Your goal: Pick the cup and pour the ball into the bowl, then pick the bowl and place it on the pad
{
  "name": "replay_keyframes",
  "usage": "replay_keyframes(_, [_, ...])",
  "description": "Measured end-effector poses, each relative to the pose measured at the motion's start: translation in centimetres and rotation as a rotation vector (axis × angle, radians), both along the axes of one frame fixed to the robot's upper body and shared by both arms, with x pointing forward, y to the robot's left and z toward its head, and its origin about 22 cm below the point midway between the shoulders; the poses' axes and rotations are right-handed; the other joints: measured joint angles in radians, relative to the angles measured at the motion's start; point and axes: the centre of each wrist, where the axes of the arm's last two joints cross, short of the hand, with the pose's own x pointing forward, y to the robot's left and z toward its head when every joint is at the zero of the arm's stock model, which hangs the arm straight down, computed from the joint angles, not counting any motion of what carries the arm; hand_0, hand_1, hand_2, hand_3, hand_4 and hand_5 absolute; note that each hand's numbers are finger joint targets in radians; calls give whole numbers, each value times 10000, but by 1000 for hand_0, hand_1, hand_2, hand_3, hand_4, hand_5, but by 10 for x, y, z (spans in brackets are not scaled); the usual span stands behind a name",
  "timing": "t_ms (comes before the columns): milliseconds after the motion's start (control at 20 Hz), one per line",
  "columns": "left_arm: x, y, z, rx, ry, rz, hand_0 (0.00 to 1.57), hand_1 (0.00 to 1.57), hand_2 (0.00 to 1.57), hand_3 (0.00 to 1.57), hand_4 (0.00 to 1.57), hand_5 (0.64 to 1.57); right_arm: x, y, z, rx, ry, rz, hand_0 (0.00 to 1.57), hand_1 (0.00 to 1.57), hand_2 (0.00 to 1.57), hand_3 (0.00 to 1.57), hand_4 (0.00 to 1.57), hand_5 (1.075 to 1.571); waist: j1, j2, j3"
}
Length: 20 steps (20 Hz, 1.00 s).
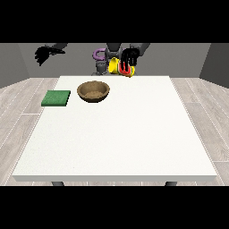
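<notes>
A brown bowl (93, 91) stands on the white table (116, 134), towards the far left. Left of it lies a flat green pad (56, 98) at the table's left edge. Above the far edge the hand at the view's right (130, 57) is curled around a yellow cup with a red handle (117, 66), held tipped on its side in the air. No ball shows. The hand at the view's left (44, 54) hangs off the table's far left corner, raised, fingers spread and holding nothing.
The robot's torso (103, 60) with a purple ring stands behind the far edge. Wooden floor surrounds the table. The near half and right side of the table hold no objects.
</notes>
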Motion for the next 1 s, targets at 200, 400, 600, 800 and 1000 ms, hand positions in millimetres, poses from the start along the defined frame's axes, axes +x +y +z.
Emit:
replay_keyframes(200, [-8,-41,-8,2057,82,-663,1494,1494,1571,1571,1571,1019,1,0,-2,-48,-21,96,0,0,0,0,0,1571,-131,-28,-3])
replay_keyframes(400, [-14,-67,-10,4574,-223,-1238,1522,1522,1571,1571,1510,1221,7,3,-2,126,-80,188,0,0,0,0,0,1570,-209,90,-1])
replay_keyframes(600, [-19,-81,-17,6882,-447,-1534,1465,1465,1571,1571,1481,1216,8,5,-4,131,-21,200,0,0,0,0,0,1571,-147,-17,-7])
replay_keyframes(800, [-21,-93,-15,8458,-658,-1708,1446,1446,1571,1571,1530,1131,2,-1,-7,64,-27,190,0,0,0,0,0,1571,-139,-21,-12])
replay_keyframes(1000, [-27,-104,-16,9141,-754,-2021,1447,1447,1571,1571,1532,1135,9,6,-5,102,190,113,0,0,0,0,0,1568,80,-68,-21])
